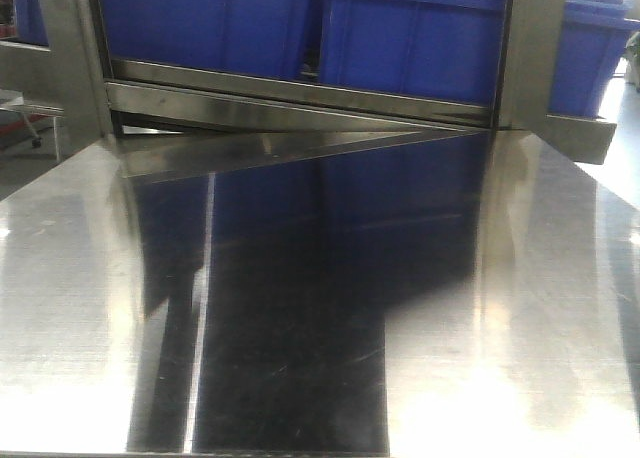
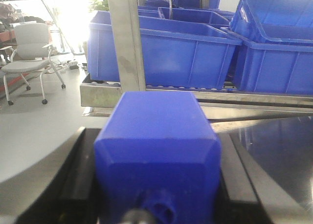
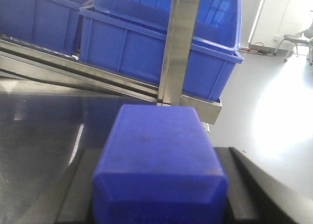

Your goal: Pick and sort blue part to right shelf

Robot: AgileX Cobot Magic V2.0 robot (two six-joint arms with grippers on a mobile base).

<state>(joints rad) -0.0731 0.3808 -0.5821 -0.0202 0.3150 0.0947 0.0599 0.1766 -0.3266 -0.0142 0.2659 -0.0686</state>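
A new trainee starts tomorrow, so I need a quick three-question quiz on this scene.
1. True or false: an arm shows in the front view above the steel table.
2. What sits between the fingers of the left gripper? A) a blue block B) a cup C) nothing
3. Complete: the bins behind the table are coloured ____.
Key: 1 false; 2 A; 3 blue.
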